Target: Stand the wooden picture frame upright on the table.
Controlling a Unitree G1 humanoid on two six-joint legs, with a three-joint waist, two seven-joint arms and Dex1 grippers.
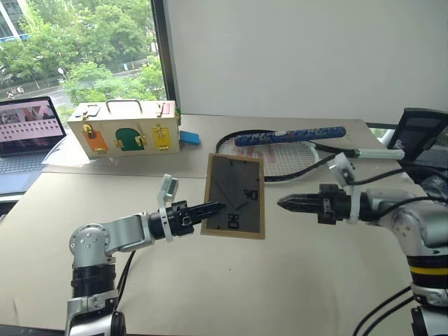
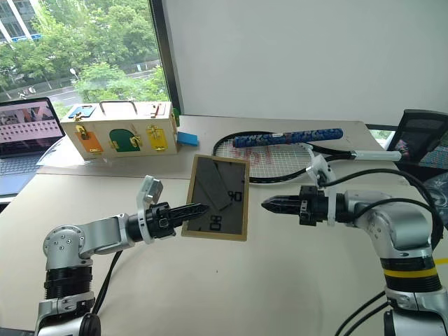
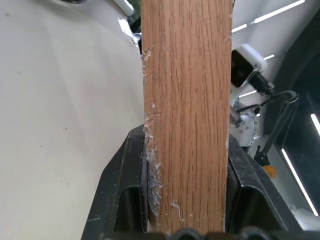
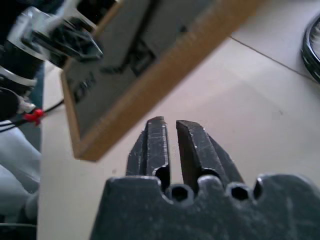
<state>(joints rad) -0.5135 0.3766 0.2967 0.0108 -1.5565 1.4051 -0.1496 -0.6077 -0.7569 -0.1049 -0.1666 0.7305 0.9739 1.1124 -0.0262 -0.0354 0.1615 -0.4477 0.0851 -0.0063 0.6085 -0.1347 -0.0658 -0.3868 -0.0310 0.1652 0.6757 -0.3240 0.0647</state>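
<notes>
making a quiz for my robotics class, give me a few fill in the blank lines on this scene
1. The frame is held off the table by the ____ claw.
2. The frame's dark ____ side faces the head camera.
3. The right claw is ____ the frame, not touching it.
4. Behind the frame lies a ____ with a white handle.

Missing words: left; back; beside; racket
</notes>
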